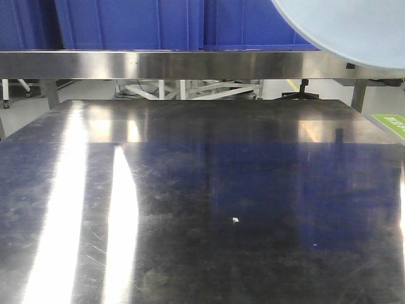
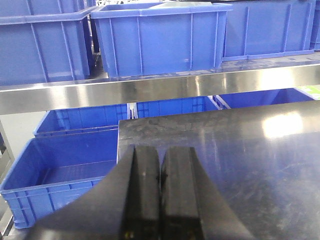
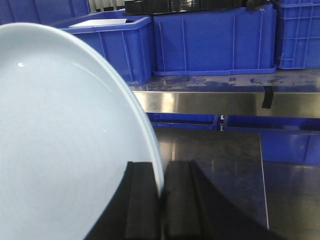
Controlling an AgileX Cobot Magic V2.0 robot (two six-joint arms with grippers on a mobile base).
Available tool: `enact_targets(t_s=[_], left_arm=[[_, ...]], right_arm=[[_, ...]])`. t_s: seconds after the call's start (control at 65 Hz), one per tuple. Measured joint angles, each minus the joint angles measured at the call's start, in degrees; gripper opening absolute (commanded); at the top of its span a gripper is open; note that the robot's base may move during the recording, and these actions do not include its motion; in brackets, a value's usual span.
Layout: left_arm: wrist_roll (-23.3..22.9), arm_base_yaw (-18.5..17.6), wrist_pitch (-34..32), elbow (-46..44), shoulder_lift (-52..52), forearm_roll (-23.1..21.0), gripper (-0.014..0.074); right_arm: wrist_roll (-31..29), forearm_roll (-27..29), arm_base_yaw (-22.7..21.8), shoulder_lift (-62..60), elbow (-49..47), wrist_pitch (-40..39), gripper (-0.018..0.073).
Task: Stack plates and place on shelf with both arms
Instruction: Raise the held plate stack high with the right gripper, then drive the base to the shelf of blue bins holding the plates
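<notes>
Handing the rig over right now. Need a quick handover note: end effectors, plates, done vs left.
Left end effector: shut, nothing in it, near the left edge of the steel tabletop.
Right end effector: shut on the rim of a plate, held in the air on the right, short of the shelf.
Only one plate can be made out; I cannot tell if the second is stacked under it. No plate lies on the visible tabletop.
Done: plate lifted.
Left: set it on the shelf among the blue crates, then release.
</notes>
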Motion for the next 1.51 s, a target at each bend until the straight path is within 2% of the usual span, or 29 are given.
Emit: enact_targets(t_s=[1.508], left_arm=[[0.00,0.00,0.00,0.00,0.00,0.00,0.0082]], right_arm=[[0.00,0.00,-0.07,0.00,0.00,0.00,0.0048]])
